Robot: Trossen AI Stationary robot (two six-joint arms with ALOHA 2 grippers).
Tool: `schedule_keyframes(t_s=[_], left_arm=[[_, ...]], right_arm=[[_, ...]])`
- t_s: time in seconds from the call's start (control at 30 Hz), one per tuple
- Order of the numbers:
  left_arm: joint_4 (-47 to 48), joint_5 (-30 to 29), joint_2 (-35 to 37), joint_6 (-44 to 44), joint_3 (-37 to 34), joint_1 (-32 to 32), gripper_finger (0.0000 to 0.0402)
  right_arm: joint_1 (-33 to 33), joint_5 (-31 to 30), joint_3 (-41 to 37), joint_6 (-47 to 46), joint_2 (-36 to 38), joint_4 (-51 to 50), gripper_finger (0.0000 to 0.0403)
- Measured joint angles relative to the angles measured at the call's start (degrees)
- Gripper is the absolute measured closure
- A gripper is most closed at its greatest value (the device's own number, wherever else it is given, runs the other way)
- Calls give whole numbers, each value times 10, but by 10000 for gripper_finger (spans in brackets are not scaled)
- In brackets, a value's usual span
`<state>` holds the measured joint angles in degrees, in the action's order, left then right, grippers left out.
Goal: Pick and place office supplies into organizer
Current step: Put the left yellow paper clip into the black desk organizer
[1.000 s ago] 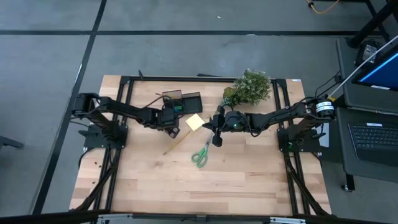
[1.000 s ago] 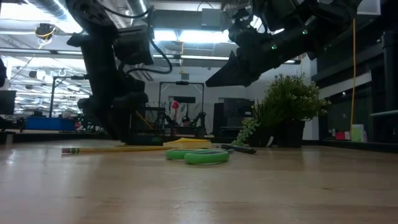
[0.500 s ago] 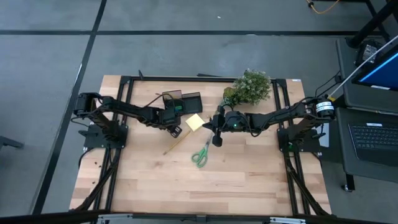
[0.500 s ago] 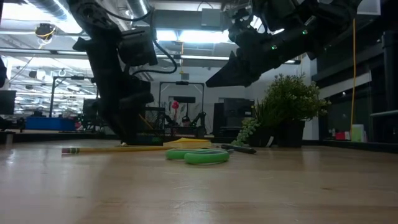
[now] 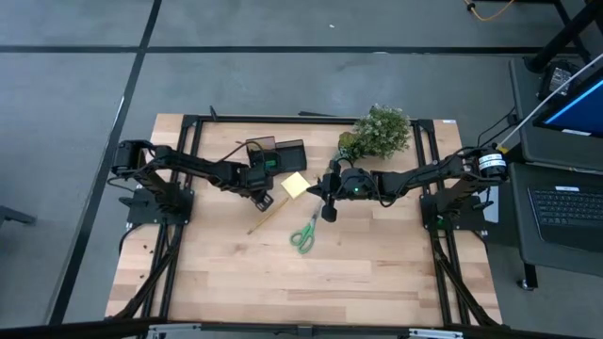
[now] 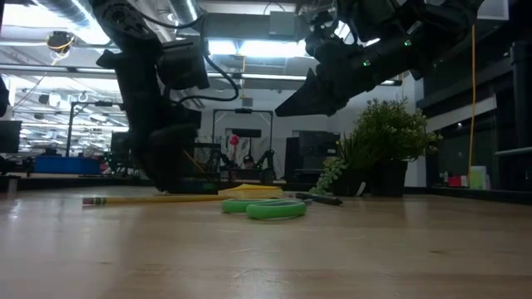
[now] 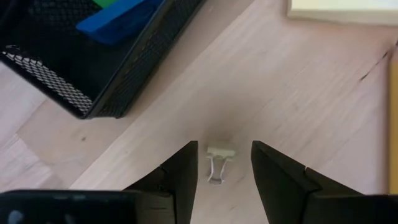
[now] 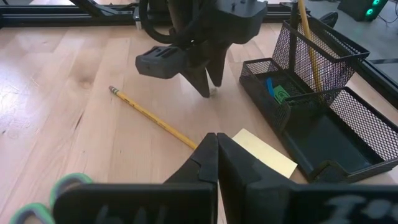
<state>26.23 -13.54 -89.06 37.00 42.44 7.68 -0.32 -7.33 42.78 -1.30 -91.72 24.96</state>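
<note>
While the left gripper [image 7: 221, 171] hangs low with its fingers apart around a small pale binder clip [image 7: 219, 163] on the wooden table [image 7: 311, 93], it should drop straight and pinch the wire handles. Just beside it stands the black mesh organizer [image 7: 93, 56], blue piece [image 7: 115, 25] inside. Nearby, the right gripper [image 8: 214, 155] waits, fingers together.
</note>
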Motion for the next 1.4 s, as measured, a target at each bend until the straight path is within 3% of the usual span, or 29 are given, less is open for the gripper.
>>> schedule_keyframes(t_s=[0.8, 1.4], left_arm=[[5, -3, -7, -48, 0, 12, 258], [-6, 38, -24, -83, 0, 31, 258]], right_arm=[[0, 0, 0, -2, 0, 0, 398], [0, 0, 0, -1, 0, 1, 398]])
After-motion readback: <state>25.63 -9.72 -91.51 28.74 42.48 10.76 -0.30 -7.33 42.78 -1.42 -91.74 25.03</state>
